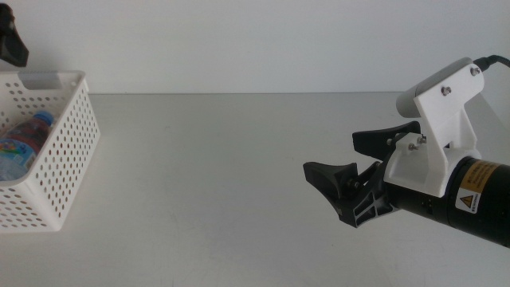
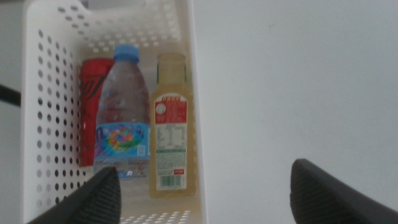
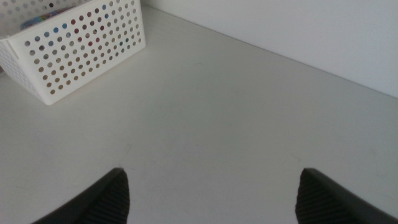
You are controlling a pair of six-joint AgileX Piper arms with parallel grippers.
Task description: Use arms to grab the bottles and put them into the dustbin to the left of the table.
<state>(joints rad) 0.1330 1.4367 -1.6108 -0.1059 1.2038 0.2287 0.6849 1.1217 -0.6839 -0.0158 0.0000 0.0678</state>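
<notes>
The right arm reaches in from the right side of the middle view, its white blocky housing tilted and a yellow warning sticker on the black forearm behind it. The right claw (image 1: 351,167) points leftward, held well above the tabletop (image 1: 223,175), its two dark jaws spread wide with nothing between them. In the right wrist view the same jaws stand far apart at the lower corners. The left claw (image 2: 205,193) shows in its own wrist view with jaws equally wide and empty, looking straight down. In the middle view only a dark tip of the left arm (image 1: 12,44) shows in the upper left corner.
</notes>
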